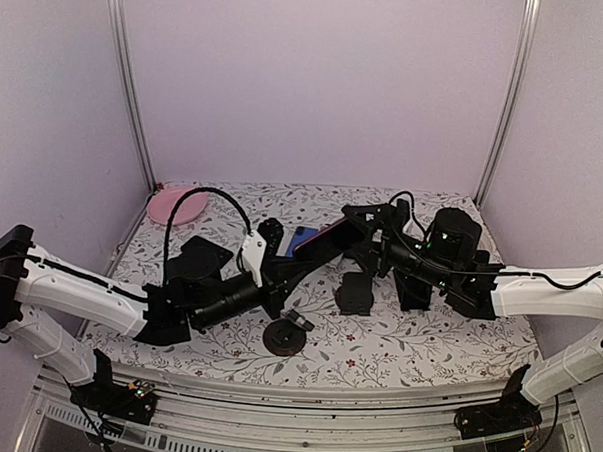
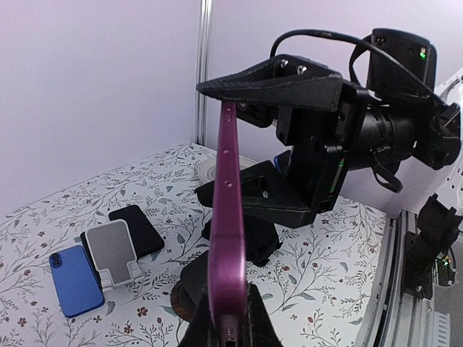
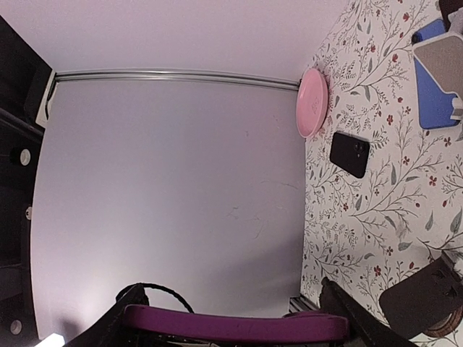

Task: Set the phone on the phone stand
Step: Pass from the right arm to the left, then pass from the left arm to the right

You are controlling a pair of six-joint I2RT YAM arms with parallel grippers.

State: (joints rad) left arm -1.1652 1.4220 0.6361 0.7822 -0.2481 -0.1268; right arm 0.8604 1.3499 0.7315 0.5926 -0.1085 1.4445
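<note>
A purple phone hangs in the air between both arms above the middle of the table. My left gripper is shut on the phone's near end, its fingers pressing the two flat faces. My right gripper is shut on the phone across its width, with a finger at each side edge. From above, the phone bridges the left gripper and the right gripper. The black phone stand with a round base stands on the table below and in front of the phone.
A blue phone, a small grey-white stand and a black phone lie together at the back. A pink plate sits in the far left corner. A black block stands under the right gripper.
</note>
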